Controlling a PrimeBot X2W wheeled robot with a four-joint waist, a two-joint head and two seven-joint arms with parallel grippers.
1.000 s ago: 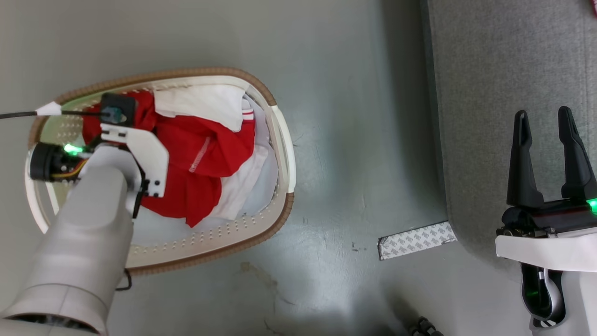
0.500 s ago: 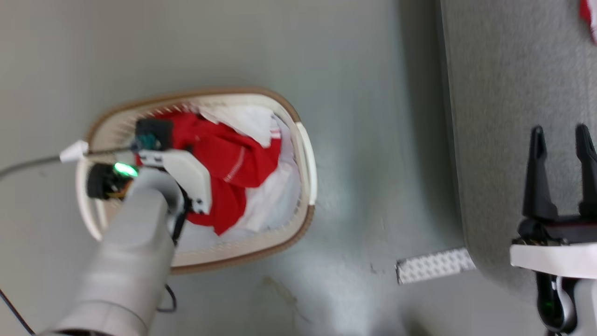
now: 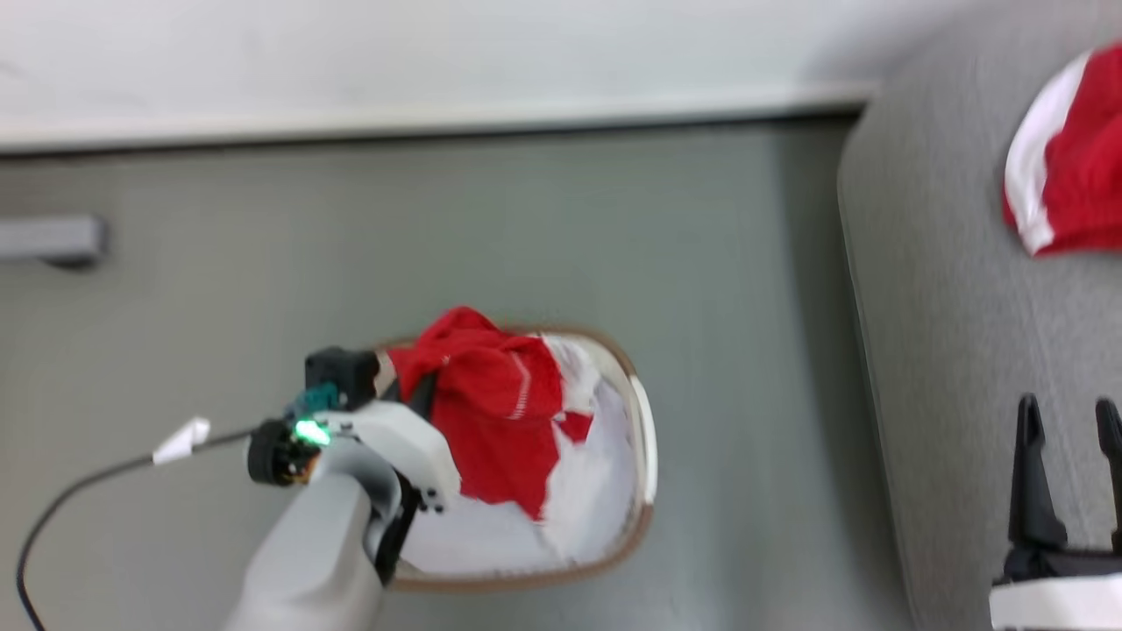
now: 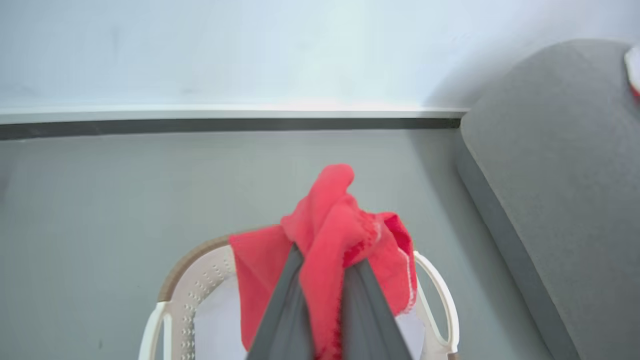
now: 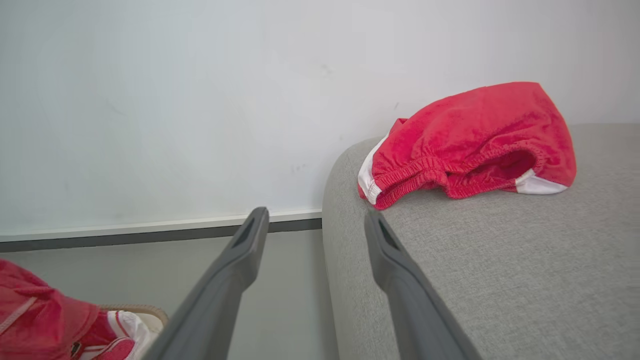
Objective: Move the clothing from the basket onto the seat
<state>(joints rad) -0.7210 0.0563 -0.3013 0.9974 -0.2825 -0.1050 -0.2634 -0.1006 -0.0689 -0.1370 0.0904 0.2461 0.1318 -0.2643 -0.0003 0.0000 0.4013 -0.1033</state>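
My left gripper (image 4: 327, 257) is shut on a bunch of the red clothing (image 4: 330, 220), holding it up above the cream basket (image 4: 185, 265). In the head view the garment (image 3: 495, 412) hangs from the wrist, its lower part draped inside the basket (image 3: 647, 438). A second red garment with white trim (image 5: 470, 140) lies on the grey sofa seat (image 5: 500, 260), at the upper right of the head view (image 3: 1074, 166). My right gripper (image 3: 1067, 407) is open and holds nothing over the sofa's (image 3: 947, 350) front edge, its fingers (image 5: 240, 260) pointing towards the wall.
A pale bluish-white sheet (image 3: 491, 535) lines the basket bottom. A black cable with a white tag (image 3: 180, 438) trails left from the left wrist. The white wall and its baseboard (image 3: 438, 118) run behind the basket. A grey bar (image 3: 48, 238) sits at far left. Grey floor (image 3: 745, 350) separates basket and sofa.
The head camera has tilted up, so the wall and the sofa garment came into view. My left gripper has risen, pulling the red garment up from the basket. The right gripper stays open.
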